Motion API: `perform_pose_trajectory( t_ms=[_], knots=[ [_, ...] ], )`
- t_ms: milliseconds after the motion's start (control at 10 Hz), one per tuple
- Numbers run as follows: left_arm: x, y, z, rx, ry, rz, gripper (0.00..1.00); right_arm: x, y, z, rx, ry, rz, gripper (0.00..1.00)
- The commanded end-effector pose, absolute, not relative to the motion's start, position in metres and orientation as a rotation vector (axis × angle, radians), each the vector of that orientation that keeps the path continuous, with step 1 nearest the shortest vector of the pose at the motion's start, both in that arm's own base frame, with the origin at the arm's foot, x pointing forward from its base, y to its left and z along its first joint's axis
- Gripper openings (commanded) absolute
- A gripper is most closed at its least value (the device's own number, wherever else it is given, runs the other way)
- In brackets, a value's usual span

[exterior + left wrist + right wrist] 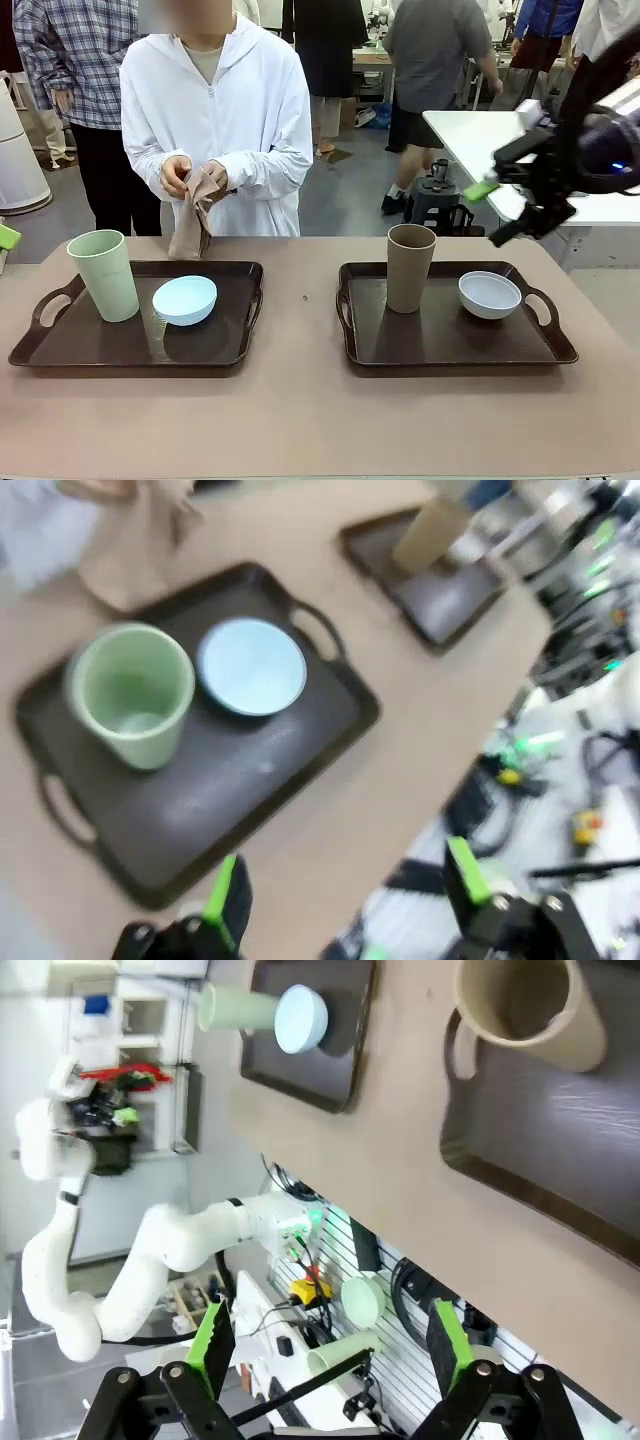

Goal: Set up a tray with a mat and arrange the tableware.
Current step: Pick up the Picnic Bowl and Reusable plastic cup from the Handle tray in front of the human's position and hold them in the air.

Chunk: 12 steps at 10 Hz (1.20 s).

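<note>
We are hovering, left end effector [345, 880] and right end effector [332, 1335] spread, empty — pale green cup [104, 275] and brown cup [410, 266] are standing on trays [230, 355], risking tipping from an off-centre grab.

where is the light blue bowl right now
In the front view the light blue bowl sits on the tray at the robot's left, close beside the pale green cup and just to its right.

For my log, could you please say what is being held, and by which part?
Neither the left tool nor the right tool holds anything; both are open. The person's hands hold a brown cloth by its top.
</note>
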<state>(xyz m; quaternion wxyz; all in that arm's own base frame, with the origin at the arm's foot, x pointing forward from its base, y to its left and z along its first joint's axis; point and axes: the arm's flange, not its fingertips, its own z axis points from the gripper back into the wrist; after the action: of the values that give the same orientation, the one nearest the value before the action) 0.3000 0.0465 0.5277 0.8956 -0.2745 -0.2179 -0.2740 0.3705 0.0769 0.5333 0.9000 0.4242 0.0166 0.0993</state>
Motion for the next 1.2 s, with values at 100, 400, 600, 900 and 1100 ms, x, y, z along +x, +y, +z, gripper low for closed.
perform_pose_trajectory(
  t_ms=[100,400,600,900,1100],
  knots=[
    [0.292,0.009,0.529,-0.285,-0.475,-0.691,1.0,0.396,0.142,0.532,0.667,0.041,0.192,1.0],
    [0.291,0.019,0.541,-0.363,-0.494,-0.684,1.0,0.383,0.132,0.535,0.756,0.037,0.215,1.0],
    [0.291,0.019,0.541,-0.363,-0.494,-0.684,1.0,0.388,0.147,0.534,0.717,0.029,0.219,1.0],
    [0.314,0.025,0.557,-0.341,-0.493,-0.838,1.0,0.383,0.193,0.531,0.472,0.046,0.209,1.0],
    [0.344,0.029,0.564,-0.324,-0.413,-0.888,1.0,0.408,0.242,0.533,0.413,0.089,0.264,1.0]
  ],
)
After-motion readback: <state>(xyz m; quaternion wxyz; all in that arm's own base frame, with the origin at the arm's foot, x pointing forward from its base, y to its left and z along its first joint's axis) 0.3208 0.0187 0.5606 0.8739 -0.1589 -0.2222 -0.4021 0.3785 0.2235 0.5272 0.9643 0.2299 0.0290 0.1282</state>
